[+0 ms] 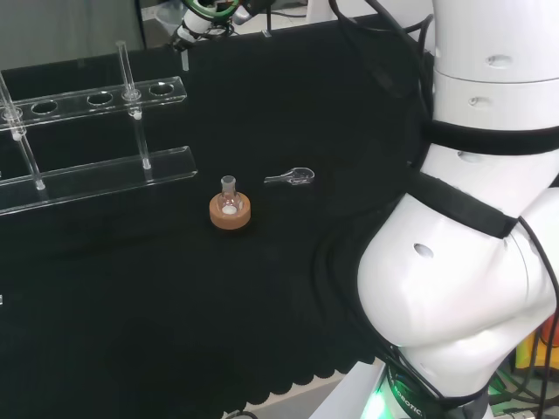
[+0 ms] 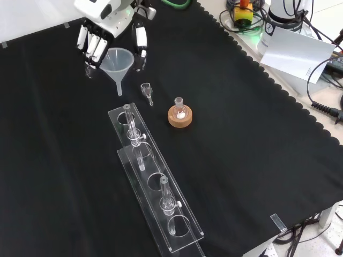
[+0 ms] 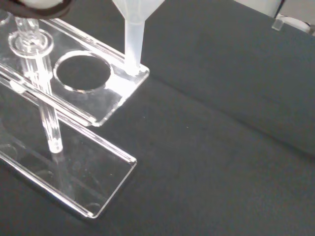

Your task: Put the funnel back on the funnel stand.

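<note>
In the front view the hand (image 2: 110, 32) comes in from the top left, its fingers (image 2: 94, 47) and thumb (image 2: 140, 43) curled round the rim of a translucent funnel (image 2: 119, 63). The funnel hangs above the cloth with its wide mouth up and its stem pointing down, tilted slightly toward the viewer; its long axis is close to upright. The stem's tip hangs just beyond the far end of the clear funnel stand (image 2: 155, 187), short of that end's first hole.

In the wrist view the funnel's stem (image 3: 133, 44) runs straight down and its tip lines up with the outer corner of the stand's upper plate (image 3: 106, 93), beside a round hole (image 3: 82, 73) and not inside it. The tip does not touch the plate.

The stand is a long clear rack with 2 plates, holes along the upper one, and glass tubes standing in some of the holes. In the front view it runs from the middle of the cloth toward the lower right.

A cork ring (image 2: 180, 117) carrying a small flask (image 2: 179, 105) stands to the right of the stand in the front view, and a small clear scoop (image 2: 146, 90) lies between it and the funnel.
</note>
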